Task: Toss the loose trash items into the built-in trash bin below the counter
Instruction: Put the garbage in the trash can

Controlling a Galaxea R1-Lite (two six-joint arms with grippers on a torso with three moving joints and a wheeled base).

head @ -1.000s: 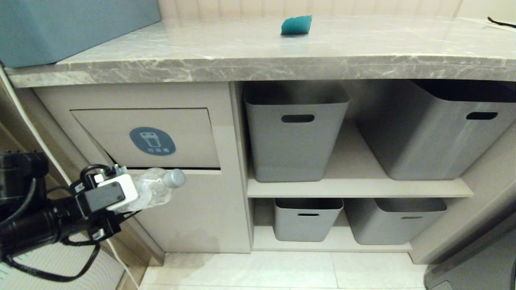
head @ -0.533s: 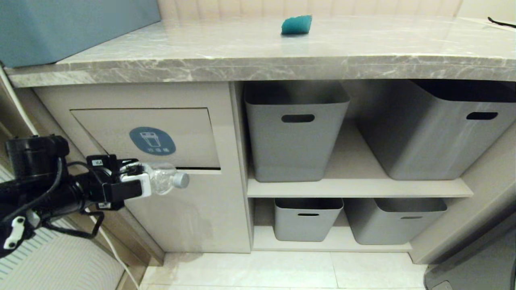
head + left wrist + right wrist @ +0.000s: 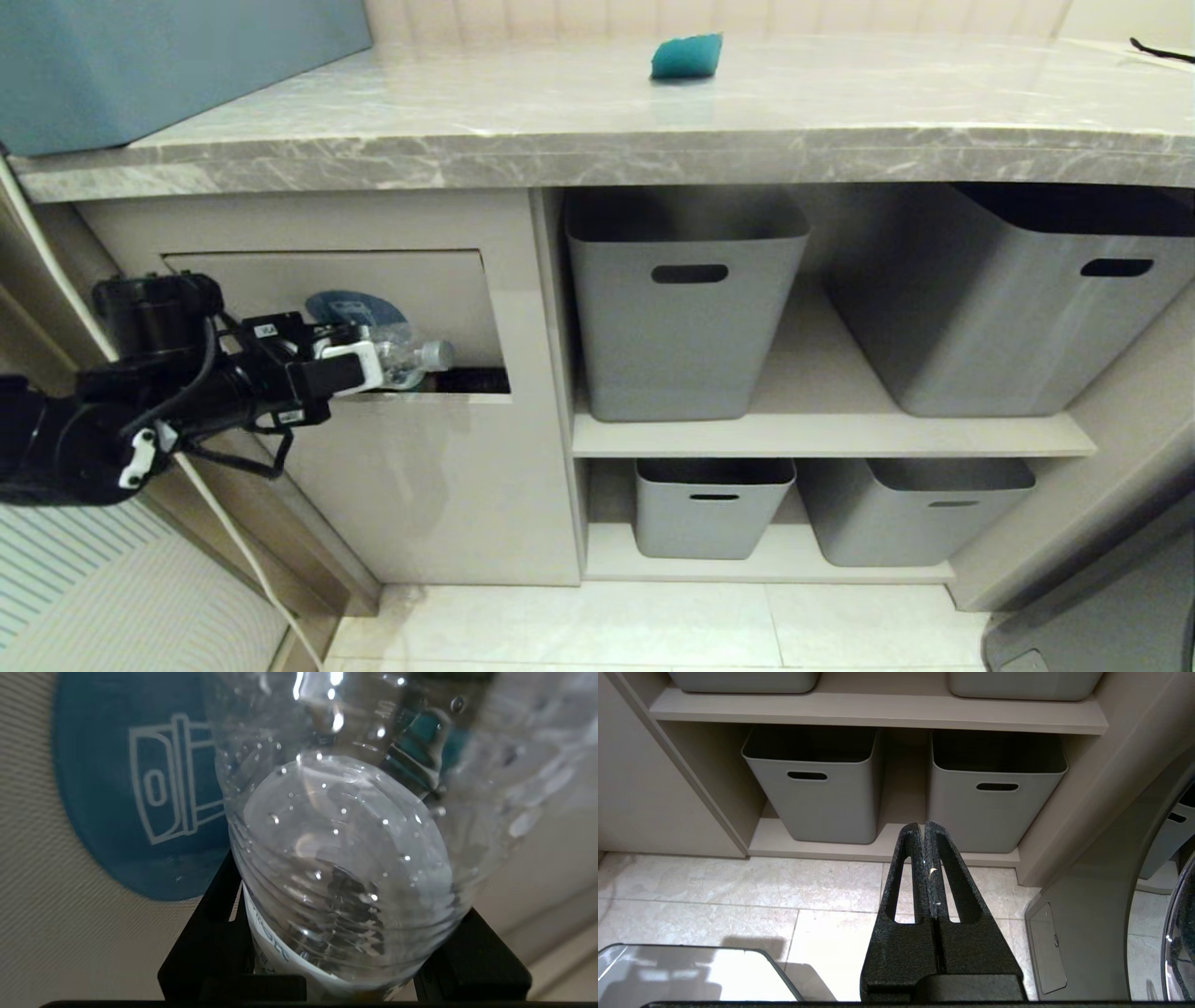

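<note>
Clear plastic bottle [image 3: 403, 358] with grey cap sits clamped in the left tool [image 3: 373, 359], cap pressed against the beige bin flap [image 3: 439, 299]; right tool [image 3: 923, 828] closed, empty; teal wedge [image 3: 686, 56] lies on the marble bench [image 3: 840, 112].

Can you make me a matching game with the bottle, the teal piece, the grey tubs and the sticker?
Things:
1. bottle
2. teal piece
3. grey tubs
4. sticker

Places:
A. on the open shelves
B. on the bin flap
C. in the left gripper
D. on top of the counter

Pairs: 1-C, 2-D, 3-A, 4-B
</note>
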